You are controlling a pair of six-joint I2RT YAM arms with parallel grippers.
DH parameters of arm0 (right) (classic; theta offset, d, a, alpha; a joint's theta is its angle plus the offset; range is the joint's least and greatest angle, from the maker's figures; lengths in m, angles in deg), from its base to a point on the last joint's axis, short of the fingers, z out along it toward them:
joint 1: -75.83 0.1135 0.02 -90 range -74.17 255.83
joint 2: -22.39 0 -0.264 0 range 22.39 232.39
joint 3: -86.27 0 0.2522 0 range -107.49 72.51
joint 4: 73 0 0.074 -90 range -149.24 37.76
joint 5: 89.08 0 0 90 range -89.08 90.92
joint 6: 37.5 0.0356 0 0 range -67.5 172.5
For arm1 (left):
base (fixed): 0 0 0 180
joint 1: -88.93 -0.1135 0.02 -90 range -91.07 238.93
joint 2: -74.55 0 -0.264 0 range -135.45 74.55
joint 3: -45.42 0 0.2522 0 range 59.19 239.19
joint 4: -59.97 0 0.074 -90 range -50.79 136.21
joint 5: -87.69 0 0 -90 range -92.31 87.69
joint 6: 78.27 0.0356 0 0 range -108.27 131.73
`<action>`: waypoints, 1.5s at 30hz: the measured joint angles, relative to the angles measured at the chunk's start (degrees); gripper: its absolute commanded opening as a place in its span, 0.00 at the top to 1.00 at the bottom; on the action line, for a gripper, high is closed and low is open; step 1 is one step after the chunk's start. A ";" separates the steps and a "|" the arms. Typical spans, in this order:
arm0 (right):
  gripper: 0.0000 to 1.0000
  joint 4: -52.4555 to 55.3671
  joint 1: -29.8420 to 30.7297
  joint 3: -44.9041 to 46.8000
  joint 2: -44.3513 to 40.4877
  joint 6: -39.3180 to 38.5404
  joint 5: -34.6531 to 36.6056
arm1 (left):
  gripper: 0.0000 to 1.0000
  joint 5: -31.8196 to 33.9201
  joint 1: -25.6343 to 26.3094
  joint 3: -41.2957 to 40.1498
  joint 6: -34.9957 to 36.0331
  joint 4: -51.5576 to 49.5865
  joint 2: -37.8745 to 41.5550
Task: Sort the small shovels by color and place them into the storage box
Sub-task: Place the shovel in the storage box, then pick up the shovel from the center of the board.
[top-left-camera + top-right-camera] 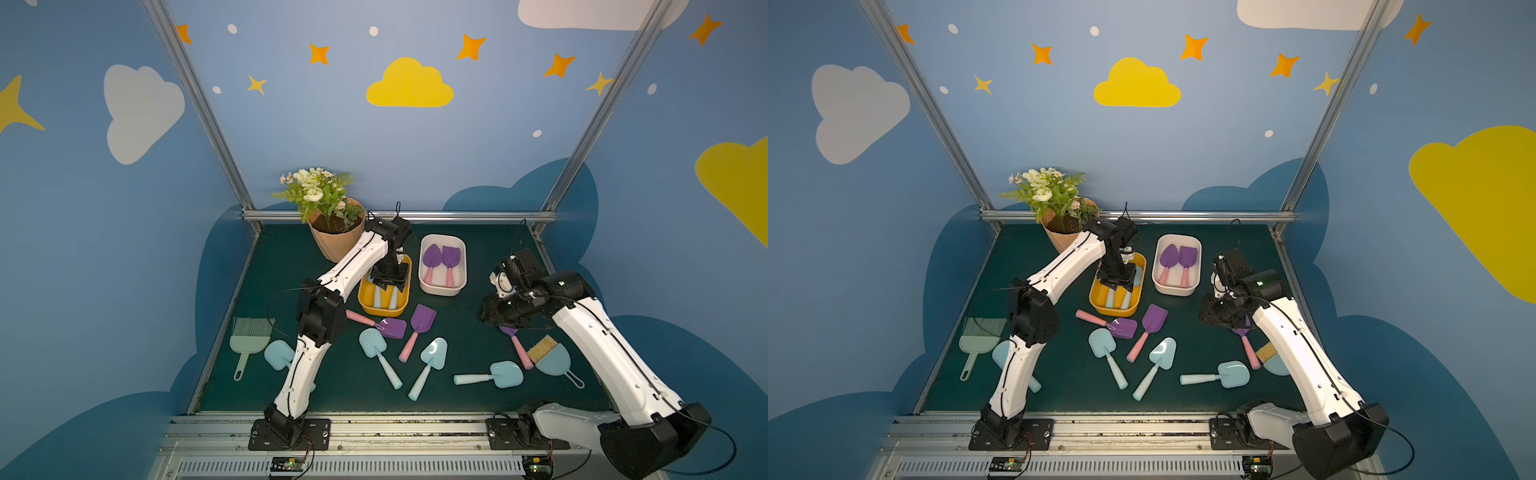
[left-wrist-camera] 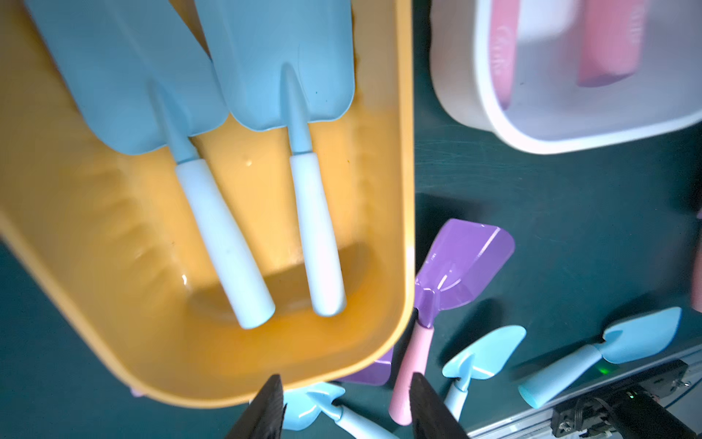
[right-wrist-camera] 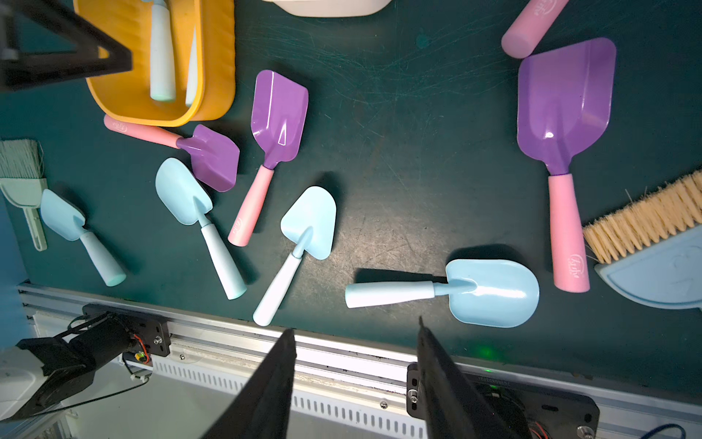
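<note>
Over yellow box, left gripper aimed down, jaws apart, right gripper parted too, two blue shovels inside, two purple shovels in white box.

nothing legible so far: just a small white cursive logo near the end of the pink handle of a purple shovel, too swirly to read.

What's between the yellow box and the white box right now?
Nothing: bare green mat between yellow box and white box, in left wrist and both top views.
</note>
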 measured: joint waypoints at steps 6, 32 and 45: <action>0.47 0.98 0.00 0.00 -0.39 2.34 1.11 | 0.52 1.99 1.20 -8.92 -1.99 3.34 11.21; 0.44 0.63 0.81 13.75 -0.96 20.72 -5.70 | 0.50 4.26 0.59 -54.14 -12.17 14.86 46.86; 0.40 -6.16 4.02 24.50 -6.47 37.64 -9.25 | 0.49 4.26 -1.44 -62.03 -14.58 17.31 54.86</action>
